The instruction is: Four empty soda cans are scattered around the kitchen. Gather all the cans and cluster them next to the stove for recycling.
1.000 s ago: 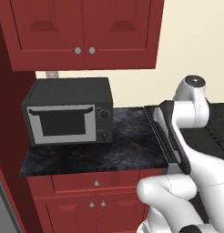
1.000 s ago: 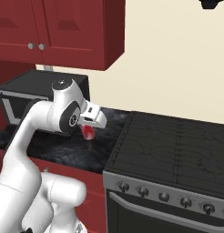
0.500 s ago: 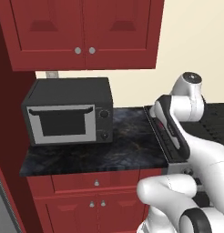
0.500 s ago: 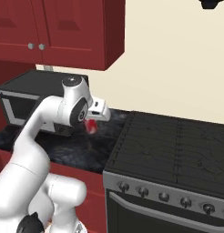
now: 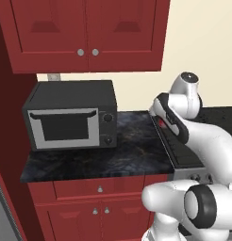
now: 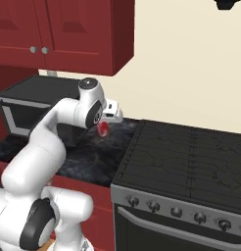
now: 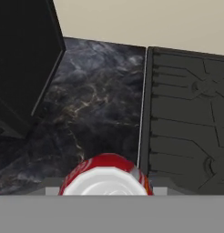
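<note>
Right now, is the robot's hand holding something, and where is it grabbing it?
Yes. The gripper holds a red soda can above the countertop beside the stove. Exactly where the fingers pinch it can't be seen.

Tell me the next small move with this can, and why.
Probably lower it straight down. The hand holds the red soda can above the black countertop, right beside the stove edge, so the spot already suits the cluster; it only needs setting down.

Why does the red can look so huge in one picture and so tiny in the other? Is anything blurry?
In the hand view the soda can sits right under the camera, so it looms large with soft, slightly blurry edges; in the right base view the same can, held in the gripper, is far off, small and evenly lit.
</note>
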Robot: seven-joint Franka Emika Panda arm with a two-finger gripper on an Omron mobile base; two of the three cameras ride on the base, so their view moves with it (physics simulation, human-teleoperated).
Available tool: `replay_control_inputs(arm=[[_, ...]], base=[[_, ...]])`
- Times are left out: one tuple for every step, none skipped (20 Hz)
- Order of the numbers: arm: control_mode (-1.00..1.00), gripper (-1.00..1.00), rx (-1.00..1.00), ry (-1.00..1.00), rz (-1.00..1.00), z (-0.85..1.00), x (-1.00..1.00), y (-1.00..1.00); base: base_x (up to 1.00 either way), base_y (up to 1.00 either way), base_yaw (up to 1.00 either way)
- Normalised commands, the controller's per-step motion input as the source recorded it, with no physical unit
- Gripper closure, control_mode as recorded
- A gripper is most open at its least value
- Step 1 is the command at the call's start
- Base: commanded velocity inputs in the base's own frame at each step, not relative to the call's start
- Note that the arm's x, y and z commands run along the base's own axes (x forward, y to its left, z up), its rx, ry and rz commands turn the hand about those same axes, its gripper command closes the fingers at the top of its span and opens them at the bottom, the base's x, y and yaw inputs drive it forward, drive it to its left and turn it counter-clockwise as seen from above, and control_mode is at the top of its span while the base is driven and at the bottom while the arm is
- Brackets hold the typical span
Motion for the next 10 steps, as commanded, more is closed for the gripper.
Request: replay_control_inputs(arm=[[-1.00, 1.00, 0.00, 0.00, 0.02, -0.11, 0.56, 0.00], [-1.00, 1.00, 0.00, 0.00, 0.02, -0.13, 0.55, 0.00], [-1.00, 1.00, 0.00, 0.00, 0.03, -0.14, 0.53, 0.00], [-1.00, 1.00, 0.00, 0.00, 0.03, -0.14, 0.52, 0.00], [-1.00, 1.00, 0.00, 0.00, 0.03, -0.13, 0.49, 0.00], [-1.00, 1.00, 0.00, 0.00, 0.03, -0.12, 0.51, 0.00], [-1.00, 1.00, 0.00, 0.00, 0.03, -0.14, 0.54, 0.00], [-1.00, 1.00, 0.00, 0.00, 0.04, -0.14, 0.54, 0.00], [-1.00, 1.00, 0.00, 0.00, 0.05, -0.16, 0.50, 0.00], [-1.00, 1.00, 0.00, 0.00, 0.05, -0.16, 0.46, 0.00]], base=[[0.00, 0.00, 0.00], [0.00, 0.00, 0.00], [0.00, 0.00, 0.00], [0.00, 0.00, 0.00], [0.00, 0.00, 0.00], [0.00, 0.00, 0.00], [0.00, 0.00, 0.00], [0.00, 0.00, 0.00], [0.00, 0.00, 0.00], [0.00, 0.00, 0.00]])
